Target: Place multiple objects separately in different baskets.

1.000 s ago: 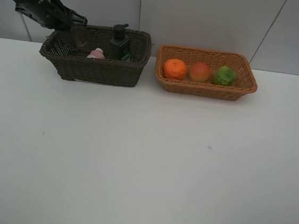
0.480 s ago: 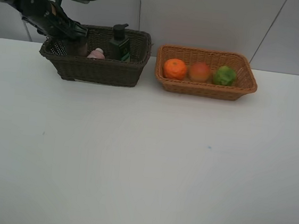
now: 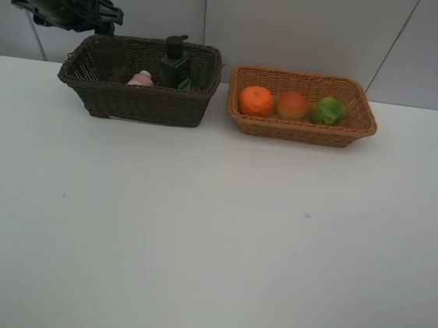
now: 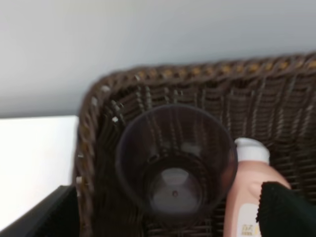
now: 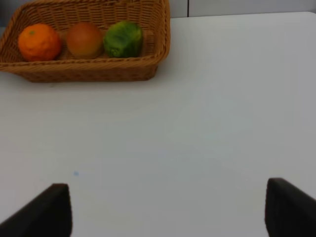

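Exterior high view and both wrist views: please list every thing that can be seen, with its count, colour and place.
Table: one, white, under everything.
Dark basket: one, dark brown wicker, back left of the table.
Cup: one, translucent mauve, upright at the left end of the dark basket.
Tube: one, pink with white cap, in the dark basket beside the cup.
Pump bottle: one, dark green, in the dark basket, right of the tube.
Light basket: one, orange-tan wicker, back right.
Orange: one, orange, left in the light basket.
Peach: one, red-orange, middle.
Green fruit: one, green, right.
Left tool: one, black, open, above the cup.
Right tool: one, black, open, above bare table.
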Tool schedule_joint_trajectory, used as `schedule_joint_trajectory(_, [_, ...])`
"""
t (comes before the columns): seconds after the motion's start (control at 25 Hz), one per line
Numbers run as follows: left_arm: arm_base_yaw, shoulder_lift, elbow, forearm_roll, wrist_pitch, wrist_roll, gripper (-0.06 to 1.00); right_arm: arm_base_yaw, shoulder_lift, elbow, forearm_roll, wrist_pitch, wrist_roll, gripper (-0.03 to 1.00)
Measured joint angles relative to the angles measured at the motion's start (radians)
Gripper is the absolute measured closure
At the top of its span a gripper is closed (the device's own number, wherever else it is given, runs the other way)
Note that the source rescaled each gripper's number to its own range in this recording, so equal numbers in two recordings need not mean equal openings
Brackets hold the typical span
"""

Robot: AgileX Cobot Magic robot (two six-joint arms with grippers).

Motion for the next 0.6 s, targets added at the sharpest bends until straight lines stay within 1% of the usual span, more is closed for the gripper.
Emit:
schedule_joint_trajectory(0.16, [0.000, -0.161, 0.112, -0.002, 0.016, -0.007, 0.02, 0.000, 0.000, 0.000, 0.000, 0.000, 0.000, 0.35])
schedule_joint_trajectory(0.4, [0.000, -0.484, 0.392, -0.003, 0.048, -0.009, 0.02, 0.000, 0.000, 0.000, 0.000, 0.000, 0.000, 0.35])
schedule_joint_trajectory(0.52, [0.000, -0.671, 0.492, -0.031, 0.063, -0.009, 0.02, 0.000, 0.000, 0.000, -0.001, 0.000, 0.000, 0.35])
schedule_joint_trajectory(0.6, [0.000, -0.796, 0.531, -0.058, 0.119, -0.009, 0.02, 0.000, 0.000, 0.000, -0.001, 0.000, 0.000, 0.35])
